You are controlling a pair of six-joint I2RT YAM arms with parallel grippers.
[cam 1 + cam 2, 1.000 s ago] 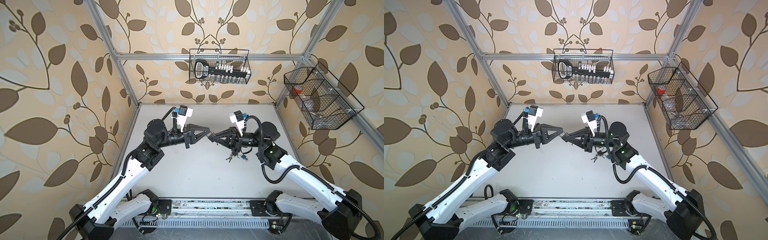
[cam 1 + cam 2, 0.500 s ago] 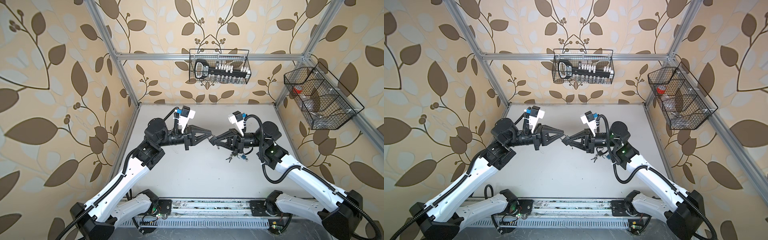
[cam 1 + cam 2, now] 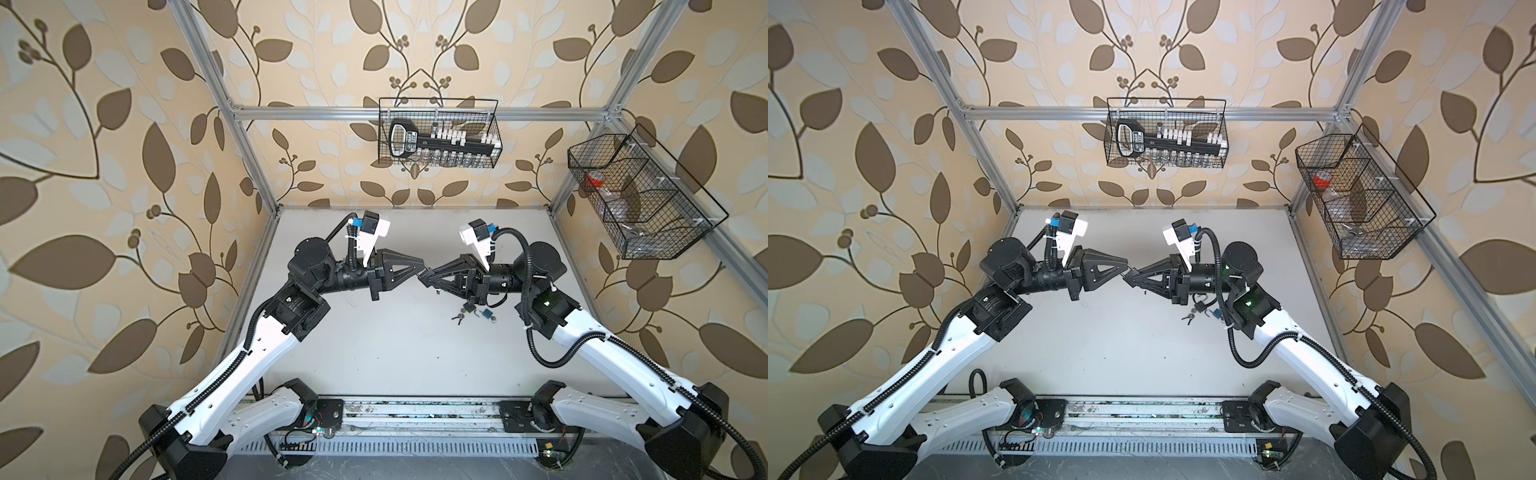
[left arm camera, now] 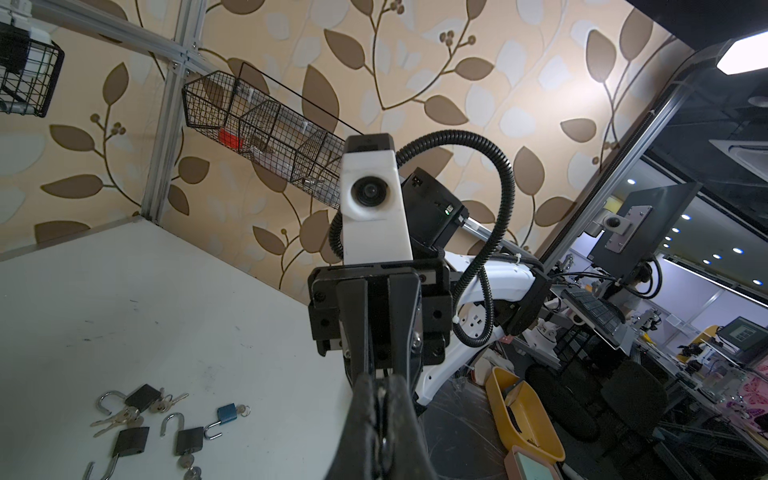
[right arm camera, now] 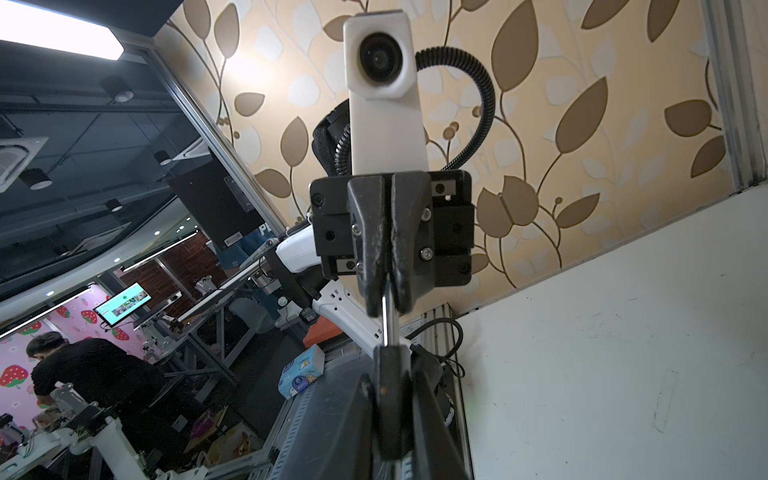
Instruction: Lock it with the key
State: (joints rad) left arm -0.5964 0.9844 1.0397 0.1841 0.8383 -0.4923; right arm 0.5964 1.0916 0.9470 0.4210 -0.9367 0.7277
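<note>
Both grippers meet tip to tip in mid-air above the white table (image 3: 395,353). My right gripper (image 5: 390,374) is shut on a small black padlock (image 5: 390,399). A thin silver key (image 5: 389,316) runs from the padlock body into the fingertips of my left gripper (image 5: 388,286), which is shut on it. In both top views the left gripper (image 3: 420,266) (image 3: 1125,264) and the right gripper (image 3: 422,280) (image 3: 1126,278) almost touch, and the padlock and key are too small to make out. In the left wrist view my left gripper (image 4: 380,386) shows a sliver of metal between its pressed jaws.
Several loose padlocks lie on the table under the right arm: black ones (image 4: 143,397) (image 3: 469,307), a blue one (image 4: 228,411) (image 3: 486,313), and spare keys (image 4: 120,417). A wire basket (image 3: 438,133) hangs on the back wall, another basket (image 3: 640,195) on the right wall.
The left gripper has turned slightly about its own axis. Both grippers stay tip to tip at the same spot, and both grips are unchanged.
</note>
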